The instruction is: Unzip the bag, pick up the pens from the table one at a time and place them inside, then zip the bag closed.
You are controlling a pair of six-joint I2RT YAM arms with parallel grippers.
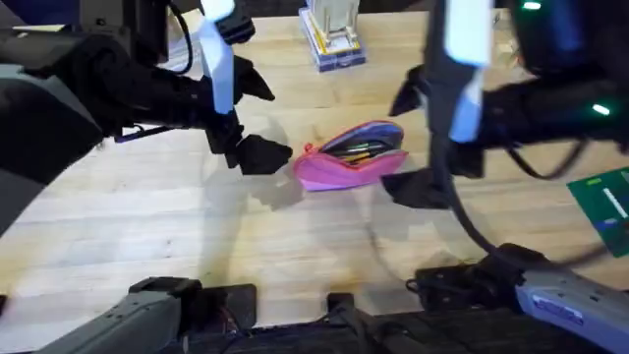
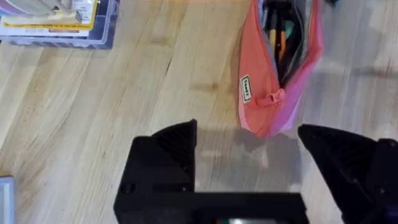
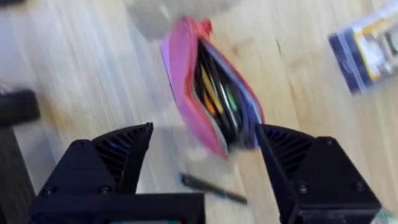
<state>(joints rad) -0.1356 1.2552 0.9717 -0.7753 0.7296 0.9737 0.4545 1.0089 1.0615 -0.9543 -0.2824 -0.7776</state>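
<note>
We note the soft pink fabric pouch (image 1: 351,155) lying unzipped mid-desk (image 1: 197,236), both hands (image 2: 249,168) (image 3: 202,171) spread and empty, and judge the slim dark pen (image 3: 211,188) beside it light, rigid and best pinched mid-barrel.

unzipped bag (image 2: 273,81), open end effector (image 2: 249,155) near
</note>
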